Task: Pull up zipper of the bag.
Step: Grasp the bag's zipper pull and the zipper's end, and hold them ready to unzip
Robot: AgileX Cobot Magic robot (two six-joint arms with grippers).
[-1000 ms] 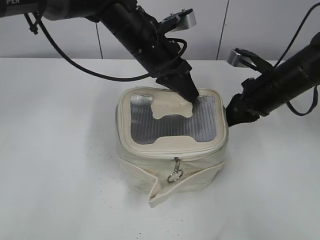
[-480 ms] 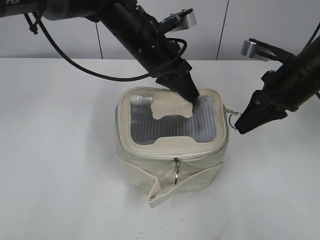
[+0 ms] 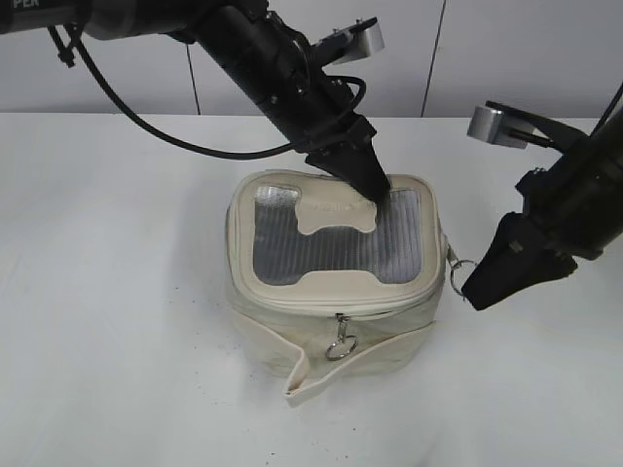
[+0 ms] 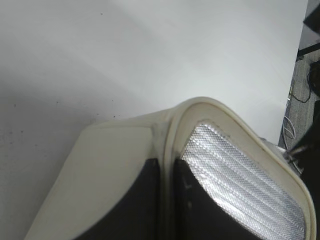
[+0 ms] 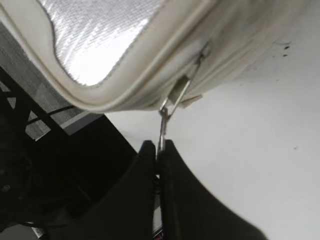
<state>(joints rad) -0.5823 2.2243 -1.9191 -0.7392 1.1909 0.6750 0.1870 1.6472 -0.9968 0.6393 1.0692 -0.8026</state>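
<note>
Right end effector: we see our right end effector point(image 5: 159, 150) pinched narrow on the ring of a silver pull point(image 5: 172, 97); in the right wrist view the ring runs straight down into the slit between the two dark fingers.
Left end effector: our left end effector point(image 3: 370, 185) is pressed tip-down on the bag's point(image 3: 336, 292) top panel at its far edge, closed on the cream rim; in the left wrist view one dark finger point(image 4: 200, 210) lies on the window side of the rim and the other on the outer side.
Zipper: the zipper point(image 3: 428, 287) runs round the top panel rim; the held pull hangs off the bag's side just ahead of our right fingertips, at the corner nearest them.
What changed: a second ago our right end effector sat tight against the far part of that side; half a second ago it had drawn out with the ring, and now it is higher and closer to the near corner, the ring with it.
Second pull: another pull with its ring point(image 3: 341, 345) hangs loose on the front face, well apart from both end effectors.
Meaning for the task: we judge the slider is travelling along the track toward the front pull, so the closing is under way but not finished.
Bag: it rests on the white table point(image 3: 117, 370), pinned beneath our left end effector, and looks hardly shifted.
</note>
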